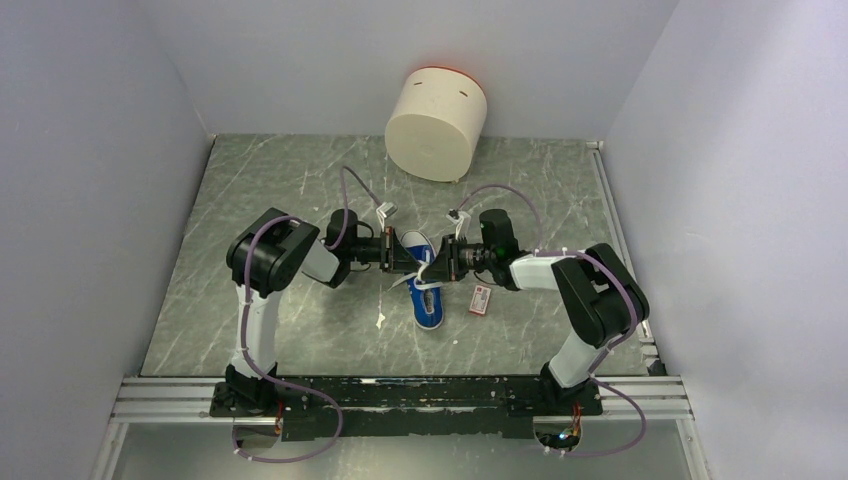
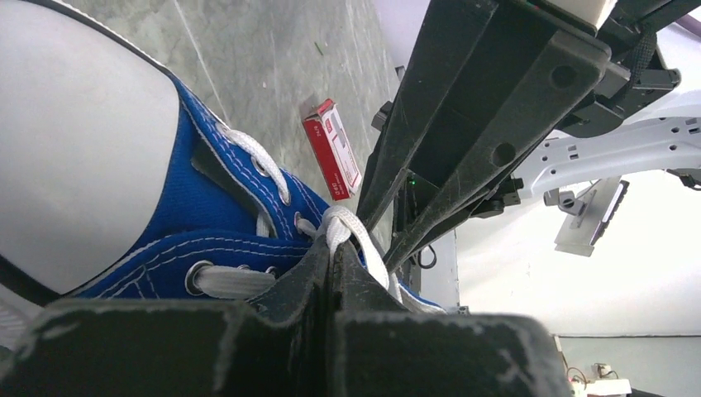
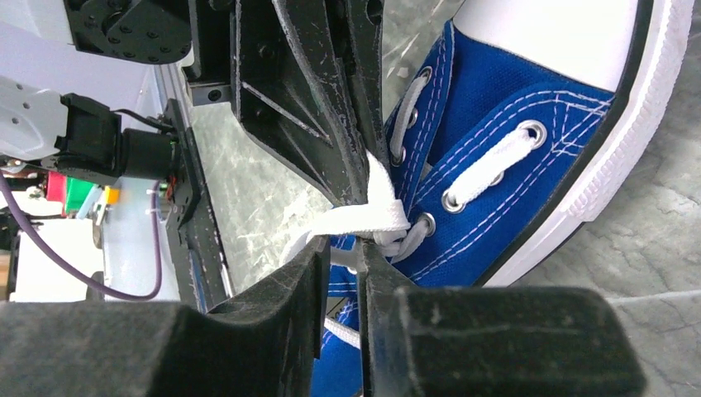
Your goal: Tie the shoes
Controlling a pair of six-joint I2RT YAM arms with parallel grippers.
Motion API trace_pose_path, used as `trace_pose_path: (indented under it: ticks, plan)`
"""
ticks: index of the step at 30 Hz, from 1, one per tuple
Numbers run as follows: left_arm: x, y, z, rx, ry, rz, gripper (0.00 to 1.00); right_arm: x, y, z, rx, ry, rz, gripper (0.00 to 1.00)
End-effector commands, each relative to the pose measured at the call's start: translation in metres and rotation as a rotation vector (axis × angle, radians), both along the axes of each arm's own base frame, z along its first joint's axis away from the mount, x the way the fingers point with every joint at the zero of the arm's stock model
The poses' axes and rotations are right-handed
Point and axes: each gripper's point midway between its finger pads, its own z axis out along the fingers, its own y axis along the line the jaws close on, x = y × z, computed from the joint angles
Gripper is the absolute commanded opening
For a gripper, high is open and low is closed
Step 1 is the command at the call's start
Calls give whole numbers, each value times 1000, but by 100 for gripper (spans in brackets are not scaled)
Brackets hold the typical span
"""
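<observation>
Sneaker (image 1: 430,305) sits mid-surface (image 1: 280,170), between the two arms. Its long axis runs roughly top-to-bottom in the top view, tilted slightly. The toe looks to point toward the top of the frame and the open blue insole end toward the bottom, though it's small there, so not certain.

Left pincer (image 2: 332,248) is clenched on a white lace (image 2: 343,223) just above the eyelets. Right pincer (image 3: 357,248) is slightly open at the same lace bundle on the opposite side. The tips nearly meet over the tongue, so both pincers crowd the lacing area.

A red-and-white packet (image 1: 481,300) lies flat just right of the shoe, not touching it. A cream cylinder (image 1: 436,122) with an orange rim stands at the back wall, well apart.

Blue canvas with white stitching, metal eyelets, smooth white rubber toe cap (image 3: 554,33) and sole. Flat woven laces. Surface is grey-green and marbled, with pale scratches.
</observation>
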Motion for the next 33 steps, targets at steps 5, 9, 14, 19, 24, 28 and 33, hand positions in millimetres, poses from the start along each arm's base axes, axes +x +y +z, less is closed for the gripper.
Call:
trace_pose_path:
  ticks: [5, 9, 14, 19, 24, 28, 33]
  plan:
    - [-16, -4, 6, -49, -29, -54, 5, 20, 4, 5, 1, -45, -51, 31]
    - [-17, -4, 3, -38, -31, -61, 5, 22, 5, 1, 2, -27, -62, 32]
    - [-17, -4, 6, -48, -34, -66, 5, 26, 6, -1, 1, -21, -84, 20]
    - [-20, -3, 5, -41, -34, -68, 5, 29, 6, 3, 12, -27, -100, 29]
    - [-22, -2, 7, -44, -37, -71, 5, 30, 5, 6, 21, -31, -123, 32]
    - [-22, -3, 8, -45, -43, -75, 5, 34, 2, 8, 18, -29, -159, 21]
    - [-25, -4, 10, -55, -42, -84, 5, 35, 6, 10, 44, -16, -160, 22]
